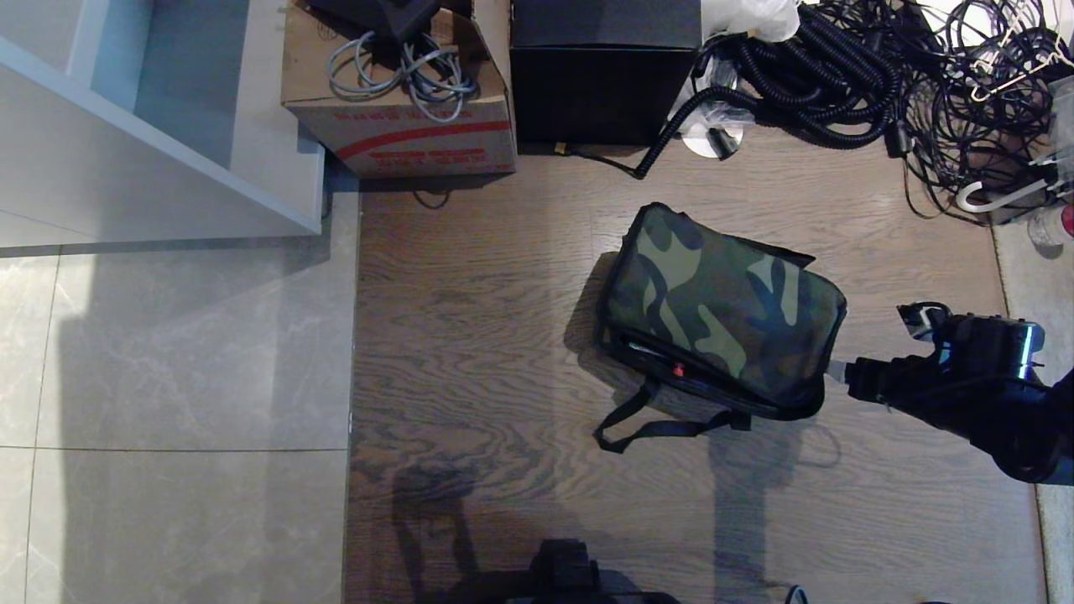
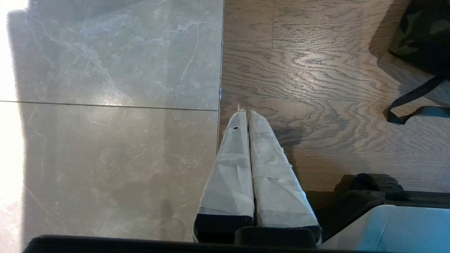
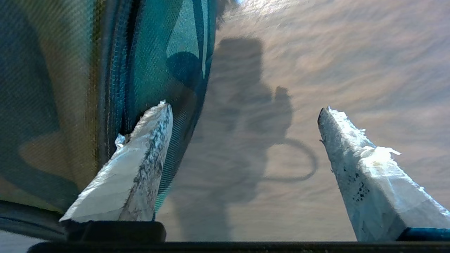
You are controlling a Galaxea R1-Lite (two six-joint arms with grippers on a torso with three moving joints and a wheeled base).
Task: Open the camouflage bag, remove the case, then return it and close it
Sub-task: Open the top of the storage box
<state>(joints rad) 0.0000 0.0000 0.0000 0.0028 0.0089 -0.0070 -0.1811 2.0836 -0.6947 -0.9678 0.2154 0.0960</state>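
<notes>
The right gripper [image 3: 242, 137], spread wide and empty, sits just beside the camouflage bag's [image 1: 722, 310] right end, nearer than the pinched-shut left gripper [image 2: 245, 116].

Floor, near side: wood-grain boards [image 1: 503, 352], meeting pale marble tiles [image 1: 168, 377] on the left.
Top left: cardboard carton [image 1: 403, 126] with red print, grey cable loops [image 1: 403, 71] draped over its top.
Beside carton: black box [image 1: 604, 75], touching or nearly so.
Top right: tangle of black cables [image 1: 839, 75], coiled and loose.
Far left: white shelf unit [image 1: 151, 143].
</notes>
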